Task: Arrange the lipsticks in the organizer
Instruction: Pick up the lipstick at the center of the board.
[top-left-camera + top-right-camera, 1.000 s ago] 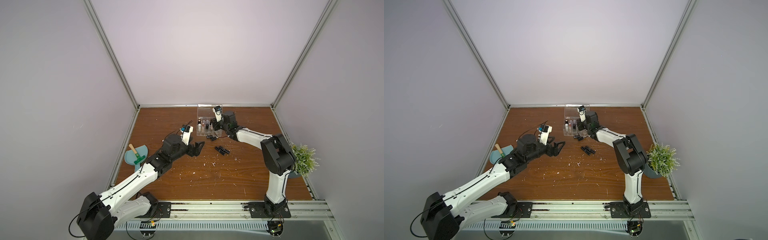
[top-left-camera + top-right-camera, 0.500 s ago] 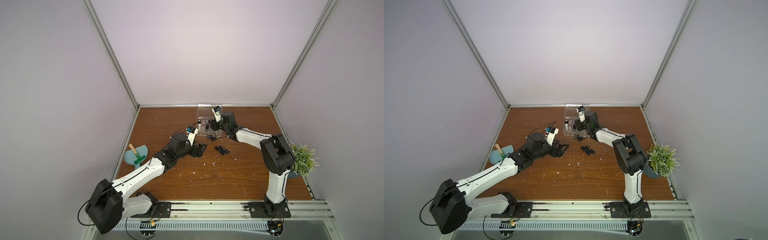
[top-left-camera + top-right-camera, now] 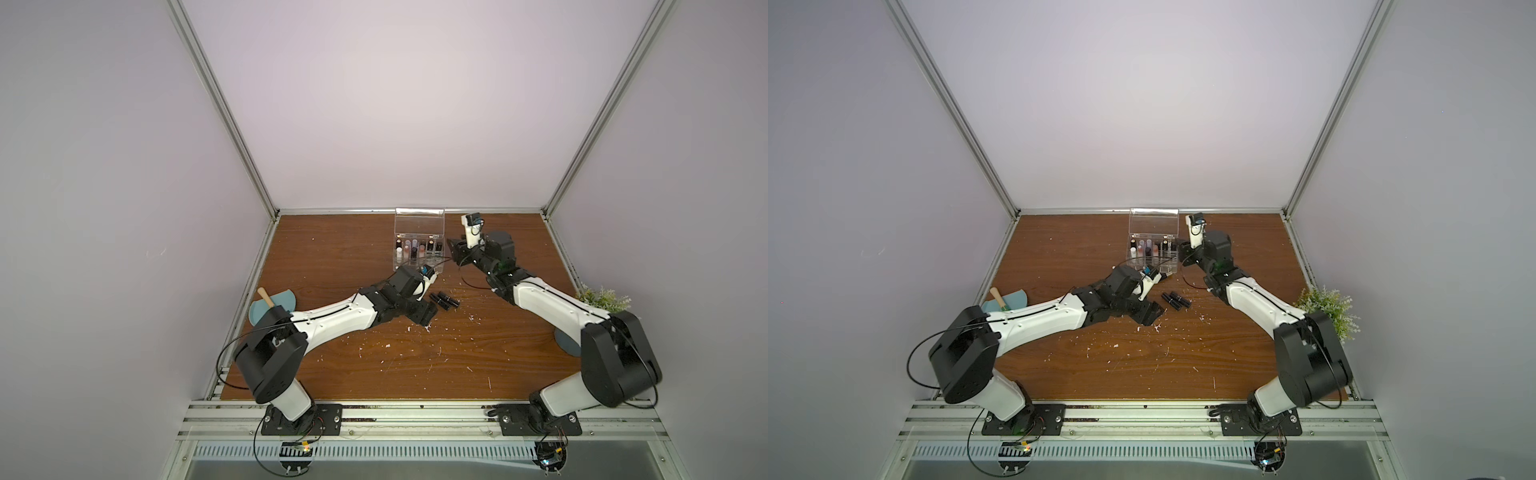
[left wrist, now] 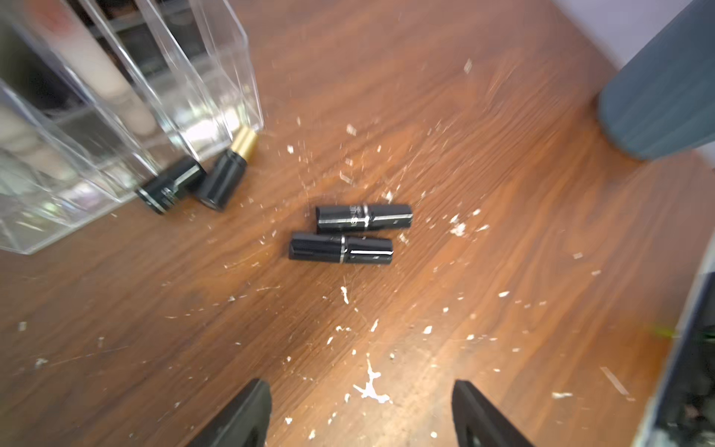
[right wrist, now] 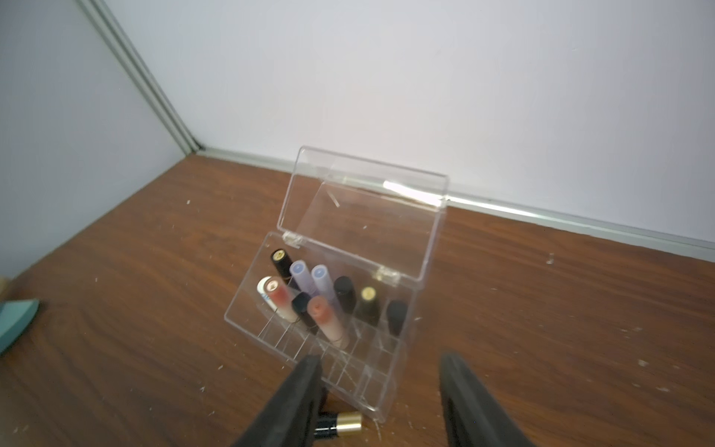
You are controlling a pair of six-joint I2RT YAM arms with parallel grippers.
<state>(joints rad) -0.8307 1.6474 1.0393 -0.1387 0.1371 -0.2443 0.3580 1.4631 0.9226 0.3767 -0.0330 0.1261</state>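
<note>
**Both claws wide and empty; four lipsticks lie outside the organizer**

My left claw [image 4: 360, 387] stands wide with nothing between its fingers, above a stretch of desk [image 4: 154, 329] strewn with white flecks. Just ahead of it, two black lipsticks [image 4: 363, 218] lie side by side, touching along their length. Beyond them, a silver-banded black lipstick [image 4: 172, 189] and a black-and-gold lipstick [image 4: 228, 174] lie against the foot of the organizer [image 4: 216, 77].

My right claw [image 5: 381, 360] is wide too and holds nothing. It hangs just right of the organizer. The lid [image 5: 360, 209] is open and stands up toward the back wall. In the rear compartments are the standing lipsticks [image 5: 321, 276]: black, lavender, beige-pink and one white.

In both top views the organizer sits at the back of the desk. A blue dustpan [image 3: 286, 299] lies at the left edge and a small plant [image 3: 602, 297] at the right.
</note>
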